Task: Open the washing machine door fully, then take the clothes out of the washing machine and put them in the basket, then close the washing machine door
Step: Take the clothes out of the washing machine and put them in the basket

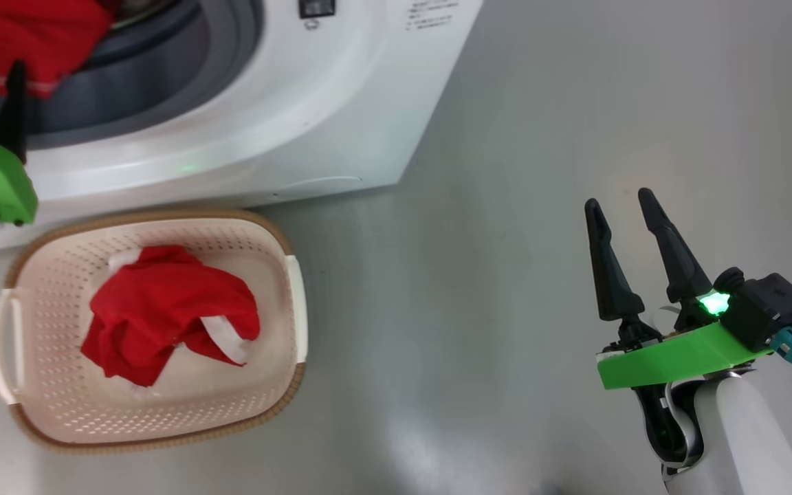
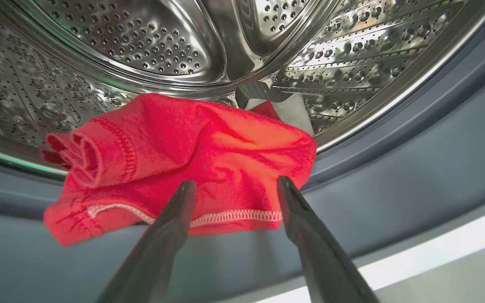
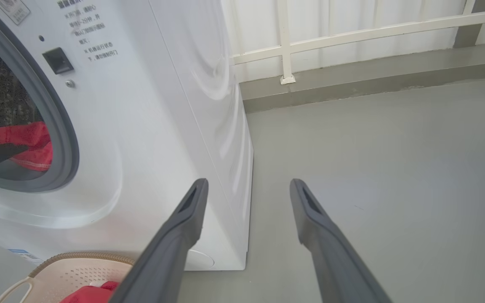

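Now the left hand (image 2: pixel 236 182) is hovering at the mouth of the washing machine (image 1: pixel 286 124), fingers spread apart, just at a red garment (image 2: pixel 192 147) draping over the lip of the steel drum (image 2: pixel 141 46). On the floor (image 1: pixel 506 275) the basket (image 1: pixel 231 237) is sitting just in front of the machine, holding another red piece (image 1: pixel 162 309) with white trim, while the right hand (image 1: pixel 619 198) is hanging well aside, fingers parted and empty.
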